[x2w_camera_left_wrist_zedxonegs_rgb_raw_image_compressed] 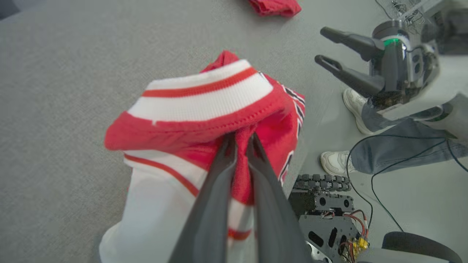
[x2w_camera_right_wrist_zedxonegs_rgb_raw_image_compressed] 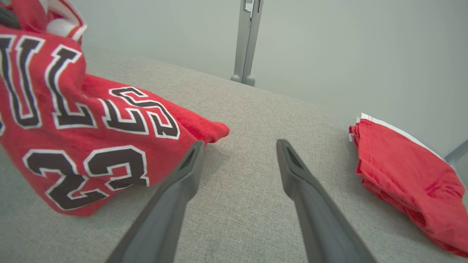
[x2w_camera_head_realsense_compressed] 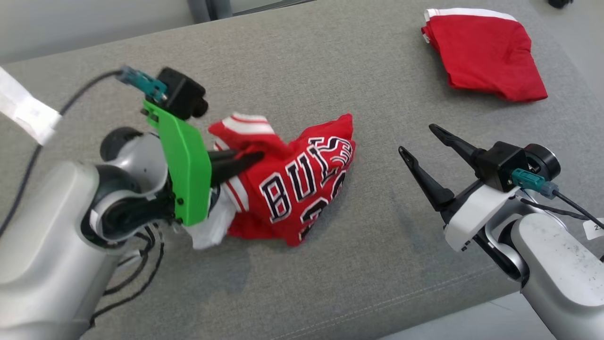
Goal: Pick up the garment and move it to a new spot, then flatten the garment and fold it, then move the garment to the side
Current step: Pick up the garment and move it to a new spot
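The garment [x2w_camera_head_realsense_compressed: 295, 182] is a red jersey with black-and-white lettering and a red-and-white striped trim, bunched up above the middle of the grey cushion [x2w_camera_head_realsense_compressed: 330, 71]. My left gripper [x2w_camera_head_realsense_compressed: 257, 157] is shut on a fold of its red cloth near the striped trim, and the jersey [x2w_camera_left_wrist_zedxonegs_rgb_raw_image_compressed: 204, 106] hangs bunched around the fingertips while its lower part hangs in the air above the cushion. To the right of the jersey [x2w_camera_right_wrist_zedxonegs_rgb_raw_image_compressed: 73, 138], my right gripper [x2w_camera_head_realsense_compressed: 417, 141] stands open above the cushion, holding nothing; it [x2w_camera_left_wrist_zedxonegs_rgb_raw_image_compressed: 329, 51] points toward the garment in the left wrist view.
A second red garment [x2w_camera_head_realsense_compressed: 486, 52] with a white edge lies folded at the cushion's far right corner [x2w_camera_right_wrist_zedxonegs_rgb_raw_image_compressed: 409, 175]. The cushion's front edge [x2w_camera_head_realsense_compressed: 424, 311] runs below my right arm. A person's legs and white shoes [x2w_camera_left_wrist_zedxonegs_rgb_raw_image_compressed: 334, 162] stand on the floor beside the robot base.
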